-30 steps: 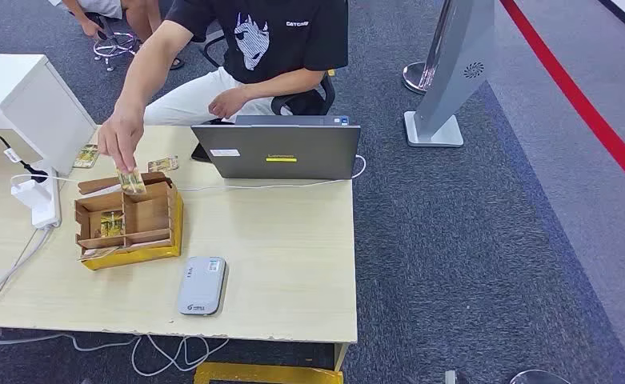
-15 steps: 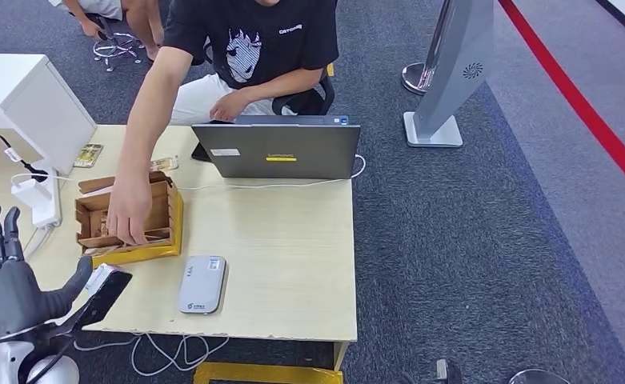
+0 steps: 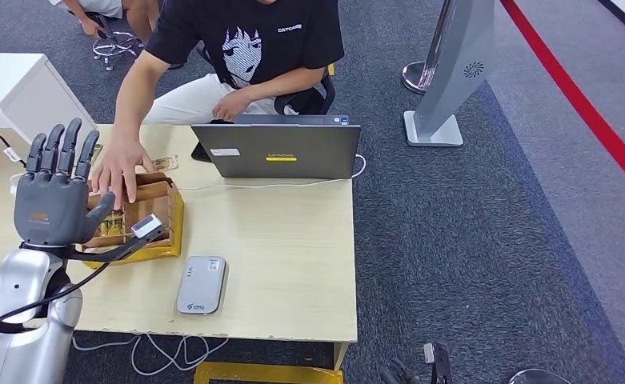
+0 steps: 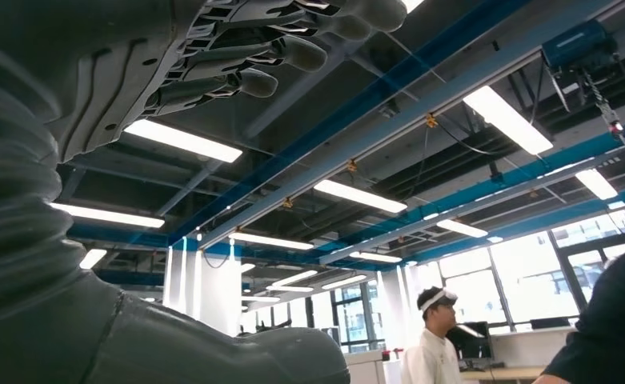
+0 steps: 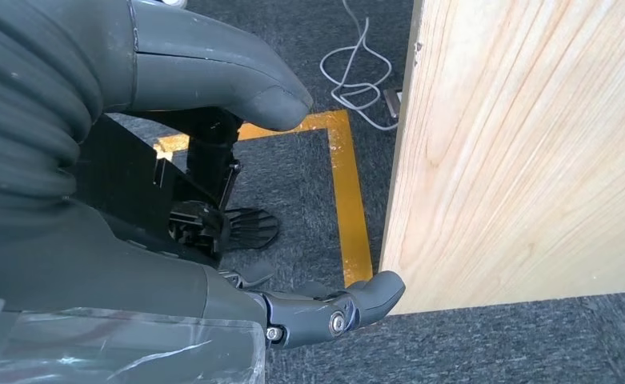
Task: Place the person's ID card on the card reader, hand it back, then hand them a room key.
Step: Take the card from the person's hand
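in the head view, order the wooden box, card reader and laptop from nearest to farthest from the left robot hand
1. Wooden box, right beside the left robot hand.
2. Card reader, near the table's front edge.
3. Laptop, at the table's far edge, by the person.

I see a pale wood-grain table (image 3: 277, 240) with a matt finish, a brown cardboard-like box (image 3: 145, 216) at its 9 o'clock side, a smooth grey plastic card reader (image 3: 202, 285), and rough dark carpet (image 3: 469, 240).
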`<state>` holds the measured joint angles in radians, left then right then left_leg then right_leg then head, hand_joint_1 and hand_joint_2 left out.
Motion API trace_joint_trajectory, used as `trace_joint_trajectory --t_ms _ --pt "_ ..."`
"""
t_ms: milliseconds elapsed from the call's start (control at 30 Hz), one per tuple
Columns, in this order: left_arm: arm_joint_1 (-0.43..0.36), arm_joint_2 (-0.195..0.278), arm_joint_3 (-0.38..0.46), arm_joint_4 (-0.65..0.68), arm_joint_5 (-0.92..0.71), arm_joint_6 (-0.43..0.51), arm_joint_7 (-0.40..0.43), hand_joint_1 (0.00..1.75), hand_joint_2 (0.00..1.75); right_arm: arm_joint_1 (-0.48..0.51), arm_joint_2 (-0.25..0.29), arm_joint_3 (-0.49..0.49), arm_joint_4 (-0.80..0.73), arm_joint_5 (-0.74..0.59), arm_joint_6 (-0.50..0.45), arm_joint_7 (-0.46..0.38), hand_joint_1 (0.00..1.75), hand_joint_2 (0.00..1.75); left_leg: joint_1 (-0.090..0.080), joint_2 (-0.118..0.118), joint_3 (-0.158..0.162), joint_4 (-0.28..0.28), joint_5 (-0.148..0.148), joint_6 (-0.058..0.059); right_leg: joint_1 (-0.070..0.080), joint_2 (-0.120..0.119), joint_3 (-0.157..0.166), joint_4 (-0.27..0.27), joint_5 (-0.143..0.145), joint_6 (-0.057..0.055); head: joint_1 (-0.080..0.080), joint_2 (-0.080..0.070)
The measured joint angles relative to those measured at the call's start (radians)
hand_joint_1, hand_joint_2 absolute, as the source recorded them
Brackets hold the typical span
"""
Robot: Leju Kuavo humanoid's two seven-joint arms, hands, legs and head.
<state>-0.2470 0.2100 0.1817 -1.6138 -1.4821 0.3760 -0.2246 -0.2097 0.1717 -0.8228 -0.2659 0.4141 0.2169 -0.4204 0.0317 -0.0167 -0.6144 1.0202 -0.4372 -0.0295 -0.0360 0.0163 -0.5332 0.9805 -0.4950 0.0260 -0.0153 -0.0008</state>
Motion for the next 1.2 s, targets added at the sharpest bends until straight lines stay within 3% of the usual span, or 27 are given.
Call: trace_joint_trajectory --t_ms 400,1200 --pt "-0.038 0.055 -0.052 0.116 -0.023 0.012 0.038 0.00 1.75 0.000 0.000 0.006 0.000 -0.024 0.036 -0.011 0.00 1.75 0.000 0.000 0.000 0.000 0.000 0.000 0.000 0.000 0.000 0.000 0.000 0.000 0.000 0.000" --pt "-0.059 0.072 -0.057 0.200 -0.009 0.031 0.045 0.00 1.75 0.004 0.000 0.008 0.000 -0.026 0.029 -0.021 0.00 1.75 0.000 0.001 0.000 0.000 0.000 0.000 0.000 0.001 -0.001 0.000 0.000 0.000 0.000 0.000"
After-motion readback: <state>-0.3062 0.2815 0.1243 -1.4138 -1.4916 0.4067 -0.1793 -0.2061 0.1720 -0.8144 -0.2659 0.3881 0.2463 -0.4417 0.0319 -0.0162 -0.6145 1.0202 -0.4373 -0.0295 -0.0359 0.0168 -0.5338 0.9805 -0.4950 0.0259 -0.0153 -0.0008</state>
